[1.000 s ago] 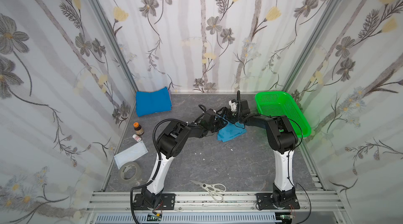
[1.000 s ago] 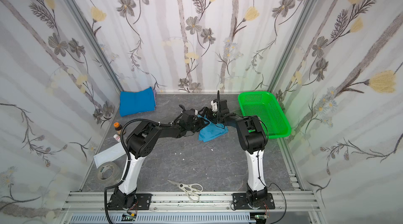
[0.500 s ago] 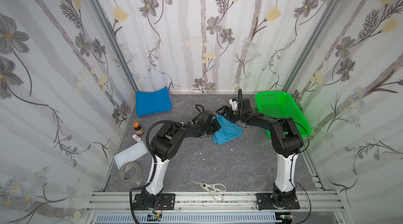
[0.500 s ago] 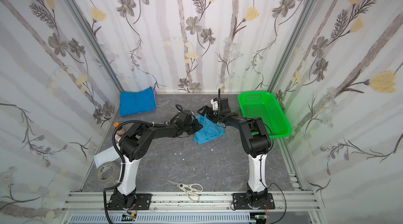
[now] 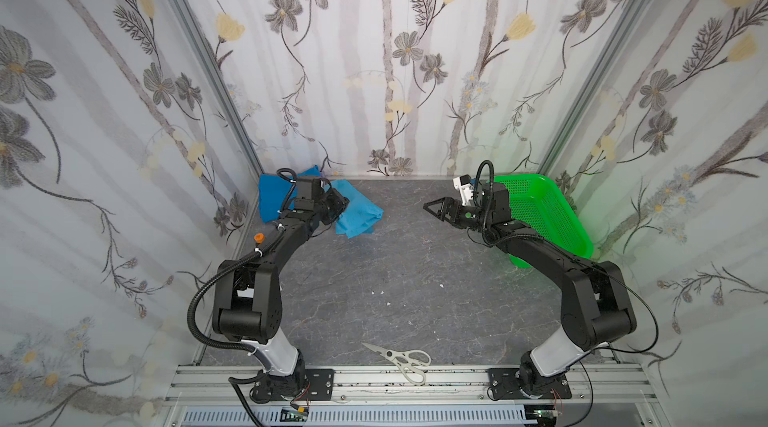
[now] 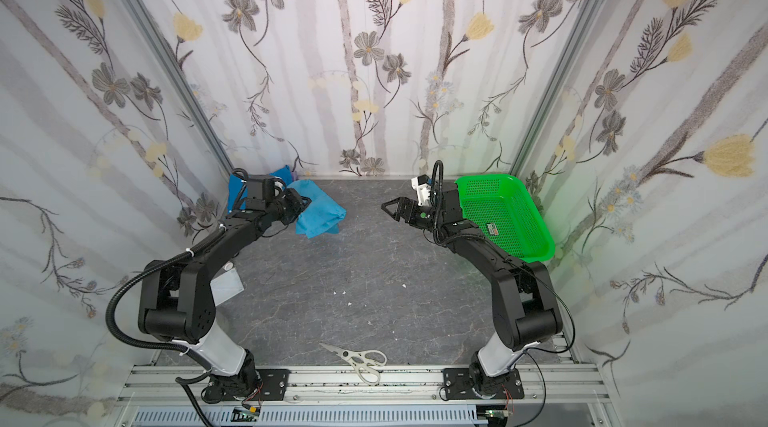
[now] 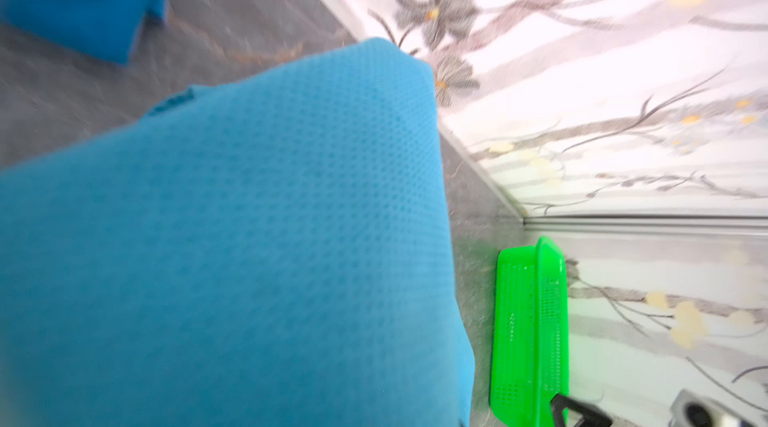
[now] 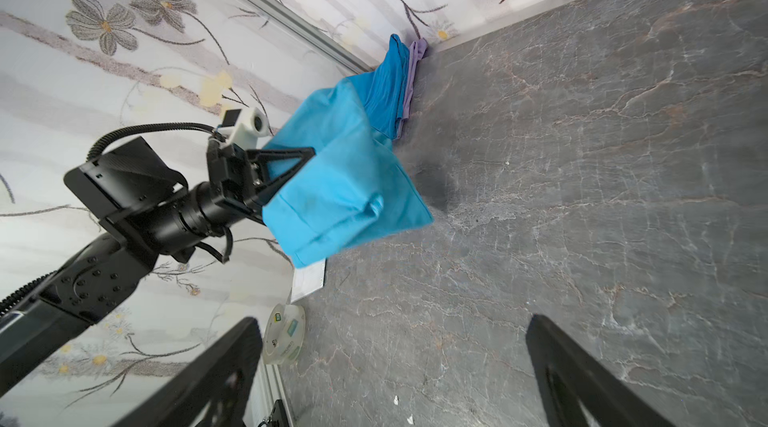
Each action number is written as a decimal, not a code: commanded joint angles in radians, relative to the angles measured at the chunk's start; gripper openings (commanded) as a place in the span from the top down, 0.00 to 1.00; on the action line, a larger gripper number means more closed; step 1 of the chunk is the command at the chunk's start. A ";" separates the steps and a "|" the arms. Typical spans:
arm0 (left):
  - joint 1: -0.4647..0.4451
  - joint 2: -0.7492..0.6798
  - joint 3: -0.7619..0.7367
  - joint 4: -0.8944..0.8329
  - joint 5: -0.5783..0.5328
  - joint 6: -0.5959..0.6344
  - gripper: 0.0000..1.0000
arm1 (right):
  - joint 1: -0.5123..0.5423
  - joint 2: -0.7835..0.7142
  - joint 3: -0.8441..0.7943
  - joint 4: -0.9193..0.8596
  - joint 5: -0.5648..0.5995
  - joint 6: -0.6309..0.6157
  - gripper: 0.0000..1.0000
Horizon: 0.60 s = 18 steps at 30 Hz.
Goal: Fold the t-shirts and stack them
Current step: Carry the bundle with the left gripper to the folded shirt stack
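Looking at both top views, the left gripper (image 5: 341,205) is clamped down on the light sky-blue t-shirt (image 5: 358,213), near the back-left corner of the table (image 5: 395,271). The right wrist view shows it best: the black fingers (image 8: 291,163) pinch 1 edge of the shirt and the rest hangs off them as a loosely folded bundle (image 8: 345,179), with a dark shadow on the table beside it. Can't tell if its bottom edge touches the surface.

The darker blue t-shirt (image 5: 269,200) sits folded right in that back-left corner, behind the left arm, just beside the hanging one. From the right wrist view it lies on top of a purple cloth (image 8: 415,67) against the wall.

The right gripper (image 5: 429,206) holds nothing. Its 2 fingers (image 8: 208,383) are spread wide and it hovers above bare table next to the green basket (image 5: 540,204), well apart from both shirts.

Other stuff lying around: scissors (image 5: 399,358) at the front edge, a tape roll (image 8: 284,333) and a white packet (image 8: 309,279) along the left wall.
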 commanded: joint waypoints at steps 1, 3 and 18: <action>0.075 -0.014 0.051 -0.012 0.015 -0.007 1.00 | 0.001 -0.066 -0.060 0.010 -0.003 -0.030 0.00; 0.116 0.002 0.066 0.051 0.025 -0.053 1.00 | 0.000 -0.106 -0.096 -0.002 0.002 -0.040 0.00; 0.271 0.369 0.462 0.293 -0.060 -0.198 1.00 | -0.008 -0.245 -0.269 -0.046 0.037 -0.074 0.00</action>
